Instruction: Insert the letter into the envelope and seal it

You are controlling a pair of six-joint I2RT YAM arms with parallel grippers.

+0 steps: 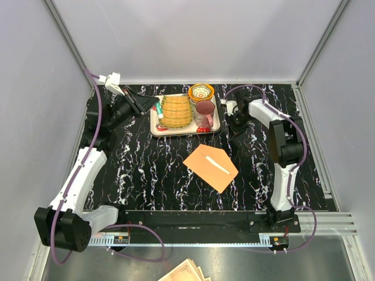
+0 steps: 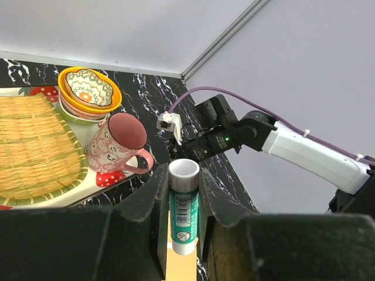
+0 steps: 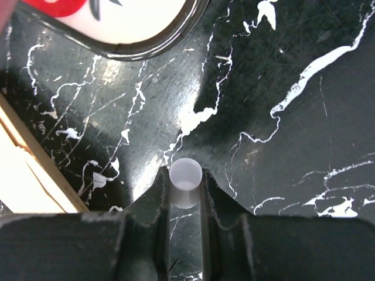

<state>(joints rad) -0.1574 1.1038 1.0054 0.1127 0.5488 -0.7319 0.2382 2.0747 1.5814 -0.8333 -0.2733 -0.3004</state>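
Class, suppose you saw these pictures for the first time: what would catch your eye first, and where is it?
An orange envelope lies in the middle of the black marbled table. At the far side, a tray holds a woven bamboo plate, a patterned bowl and a pink mug. The left gripper is shut on a green-and-white glue stick, the right gripper on a small clear cap.

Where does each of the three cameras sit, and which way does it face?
Top external: above and behind the bases, looking down on the envelope, the tray, the left arm and right arm.
Left wrist: on the left hand, facing across the mug toward the right arm; its fingers clamp a glue stick.
Right wrist: on the right hand, facing down at the table; its fingers clamp a clear cap.
Shared: top and left wrist both show the mug.
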